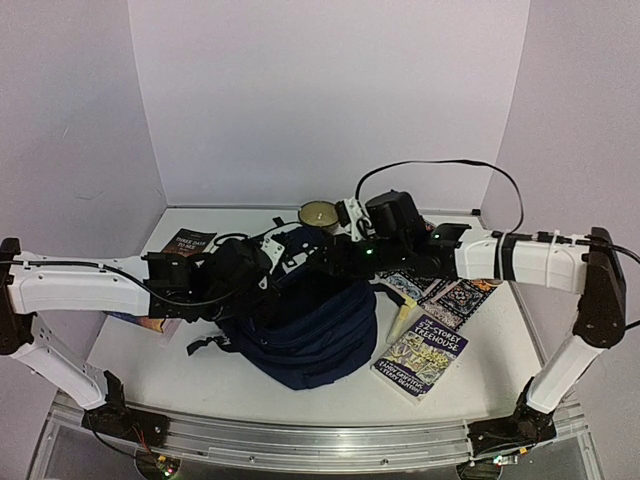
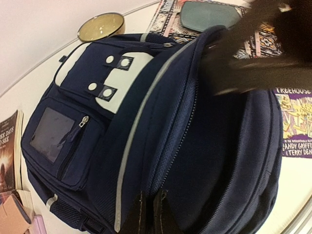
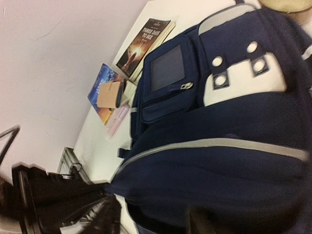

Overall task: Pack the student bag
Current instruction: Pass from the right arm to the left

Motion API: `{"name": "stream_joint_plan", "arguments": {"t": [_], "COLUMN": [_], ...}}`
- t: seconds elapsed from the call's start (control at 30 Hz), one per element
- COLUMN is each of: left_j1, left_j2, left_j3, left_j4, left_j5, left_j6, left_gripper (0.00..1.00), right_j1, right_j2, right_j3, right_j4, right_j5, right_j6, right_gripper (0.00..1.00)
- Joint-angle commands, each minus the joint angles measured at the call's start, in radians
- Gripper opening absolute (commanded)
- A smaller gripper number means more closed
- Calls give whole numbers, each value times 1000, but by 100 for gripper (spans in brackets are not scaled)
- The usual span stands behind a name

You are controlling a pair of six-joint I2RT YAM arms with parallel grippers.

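Observation:
The student bag [image 1: 312, 325] lies in the middle of the table, navy with a white patch [image 2: 97, 73] and a grey stripe, its main compartment gaping open. My left gripper [image 2: 151, 191] is shut on the zipper edge of the bag's opening and pinches the fabric between its fingertips [image 2: 141, 200]. In the top view the left gripper [image 1: 278, 272] is at the bag's upper left. My right gripper [image 3: 148, 214] is at the bag's top rim, blurred, its fingers [image 3: 92, 212] standing apart with the bag's fabric between them. The right gripper [image 1: 335, 258] hangs over the bag's far end.
A dark book [image 1: 188, 243] and a blue book with a tan wallet on it [image 3: 109, 93] lie left of the bag. A purple Treehouse book [image 1: 427, 355], a patterned cloth [image 1: 455, 292] and a yellow item [image 1: 403, 318] lie right. A round bowl [image 1: 319, 213] stands behind.

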Motion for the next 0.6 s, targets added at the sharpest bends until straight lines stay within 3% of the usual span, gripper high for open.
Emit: {"name": "stream_joint_plan", "arguments": {"t": [0.0,0.13,0.17,0.37,0.57], "left_j1": [69,89,95,122,124], "left_j2": [-32,-13,-10,-14,-2], "left_j3": [27,33,37,69,98], "left_j4": [-36,-39,-41,-47,-43], "left_j5": [67,119,136,169,156], "left_j6": [-66,-67,-67,-59,-54], "left_gripper": [0,0,0,0,0], "right_j1": [-36,-41,-42,-43,-45], "right_j2": [-159,-274,-305,-433,-348], "right_j3": [-46,-131,-150,-270,-261], "right_j4": [-71,-116,-124,-138,-264], "right_j5": [112,241,280,338,322], "right_j6": [-100,-114,-94,-134,-69], "right_gripper": [62,94,98,98,98]}}
